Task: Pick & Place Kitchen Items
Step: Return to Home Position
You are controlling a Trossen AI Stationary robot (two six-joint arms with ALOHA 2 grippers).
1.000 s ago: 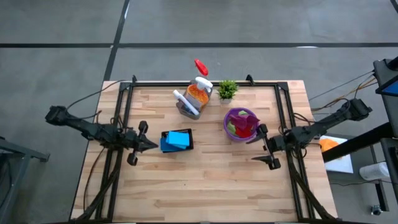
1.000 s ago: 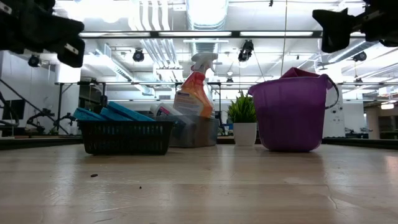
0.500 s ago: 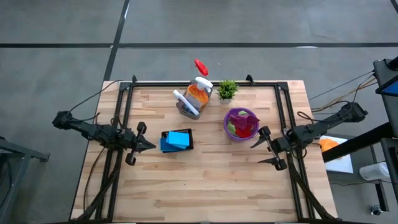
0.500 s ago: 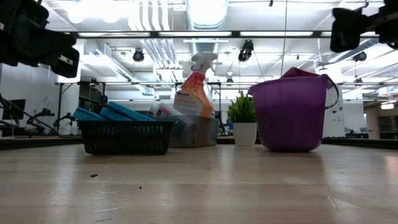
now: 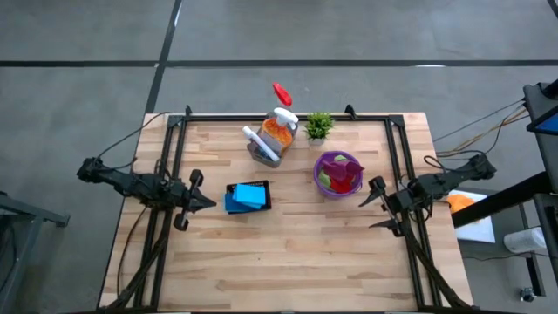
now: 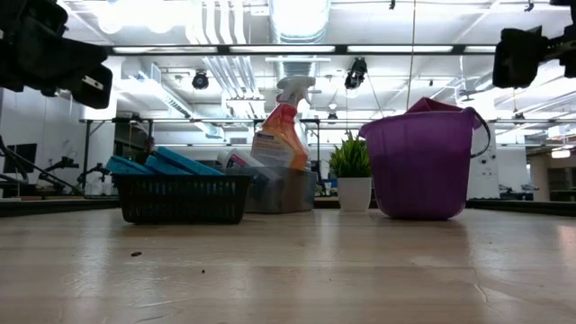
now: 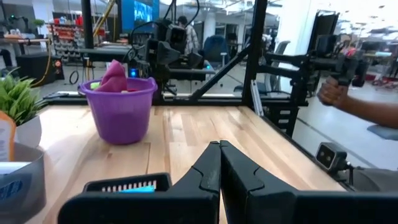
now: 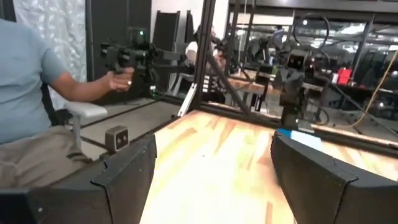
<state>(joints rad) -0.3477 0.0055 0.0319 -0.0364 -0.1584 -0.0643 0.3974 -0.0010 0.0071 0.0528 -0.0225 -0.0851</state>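
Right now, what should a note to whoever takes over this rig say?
Left gripper: fingers shut, empty, over the table's left side.
Right gripper: fingers open, empty, over the right side.
Blue sponges lie in the black basket; cloths in the purple bucket; orange spray bottle in the grey bin.
Sorting looks done; only parking both arms seems left.

I've pulled my right arm outward toward the side edge of the worktop [image 5: 288, 253]. My left hand [image 5: 207, 203] is still beside the black basket [image 6: 183, 200]. My right hand [image 5: 373, 208] has backed away from the purple bucket [image 6: 421, 171].
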